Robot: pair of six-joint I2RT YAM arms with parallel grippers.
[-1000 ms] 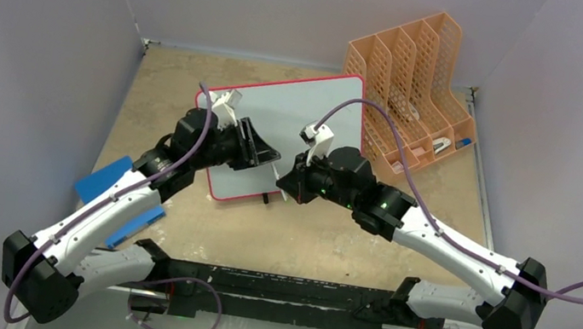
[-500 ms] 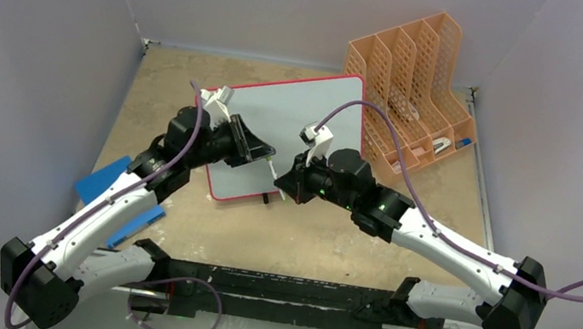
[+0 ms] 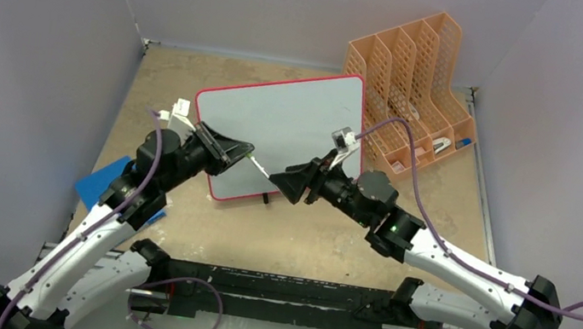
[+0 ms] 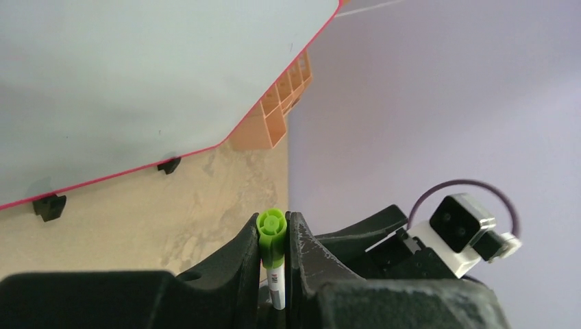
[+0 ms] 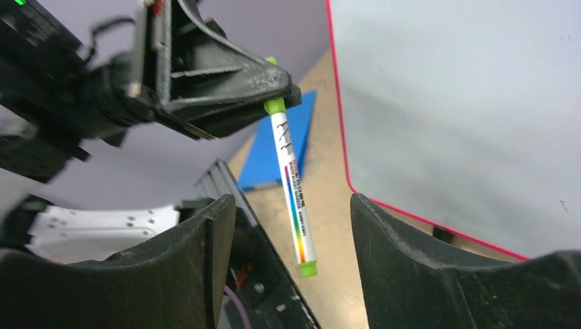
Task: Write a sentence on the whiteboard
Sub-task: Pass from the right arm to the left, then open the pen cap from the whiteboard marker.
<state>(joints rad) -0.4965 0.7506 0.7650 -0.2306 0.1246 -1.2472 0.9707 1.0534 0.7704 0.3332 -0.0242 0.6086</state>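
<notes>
The left gripper (image 4: 273, 241) clamps the marker (image 5: 293, 199) by its green end. The right gripper (image 3: 277, 181), jaws apart, flanks its free end, likely to regrip for uncapping near the blank whiteboard (image 3: 295, 118).

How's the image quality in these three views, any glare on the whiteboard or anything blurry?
Top external: soft, even light, no glare on the whiteboard, which reads dull grey. Left wrist: the marker is sharp; faint shadows lie along the board's lower edge. Right wrist: the marker's print is clear, while the right tool shows dark fingers with little detail.
</notes>
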